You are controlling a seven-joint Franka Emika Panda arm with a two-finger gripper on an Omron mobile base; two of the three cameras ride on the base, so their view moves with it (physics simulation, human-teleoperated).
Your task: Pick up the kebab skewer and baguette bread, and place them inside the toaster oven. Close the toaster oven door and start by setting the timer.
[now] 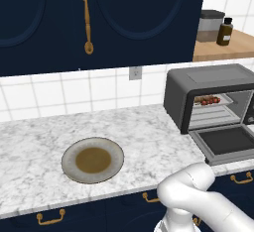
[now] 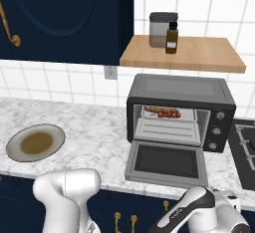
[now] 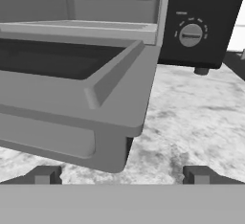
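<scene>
Hovering wide open, the gripper sits low before the toaster oven door — dropped flat, just ahead.

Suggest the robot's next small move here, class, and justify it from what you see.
Probably lift the open gripper up under the front edge of the toaster oven door to start swinging it shut. The kebab skewer already lies on the rack inside, the door hangs fully down, and the fingertips sit just below its edge.
</scene>
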